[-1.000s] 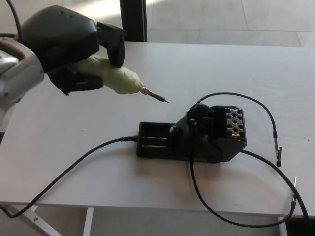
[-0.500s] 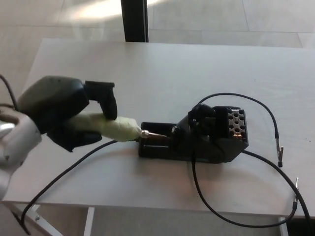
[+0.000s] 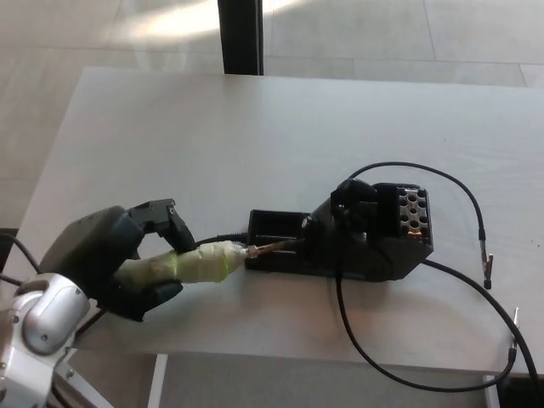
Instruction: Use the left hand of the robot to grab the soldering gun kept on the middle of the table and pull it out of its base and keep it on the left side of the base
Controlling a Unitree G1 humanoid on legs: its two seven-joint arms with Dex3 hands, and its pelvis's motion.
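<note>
The robot's left hand [image 3: 119, 259] grips the soldering gun [image 3: 191, 263] low over the near left part of the table [image 3: 170, 136], thumb and fingers [image 3: 166, 219] wrapped around the pale green-yellow handle. The gun lies close to level, its handle pointing toward the table's left edge and its metal tip [image 3: 270, 247] reaching right to the left end of the base [image 3: 340, 242], where it appears to rest on or just over the low tray section; contact cannot be made out for certain. The black base sits near the middle of the table, somewhat toward the near edge, with a raised holder and a block of round holes [image 3: 411, 211] on its right end. A black cable [image 3: 408, 357] runs from the base down past the near edge and loops back to the right, while a second thin lead [image 3: 463, 191] arcs from the top of the base toward the right edge, ending in a small clip [image 3: 488, 270]. The gun's own cord emerges by the hand near the table's near left corner. A dark post [image 3: 240, 34] stands beyond the far edge. The right hand is out of frame.
</note>
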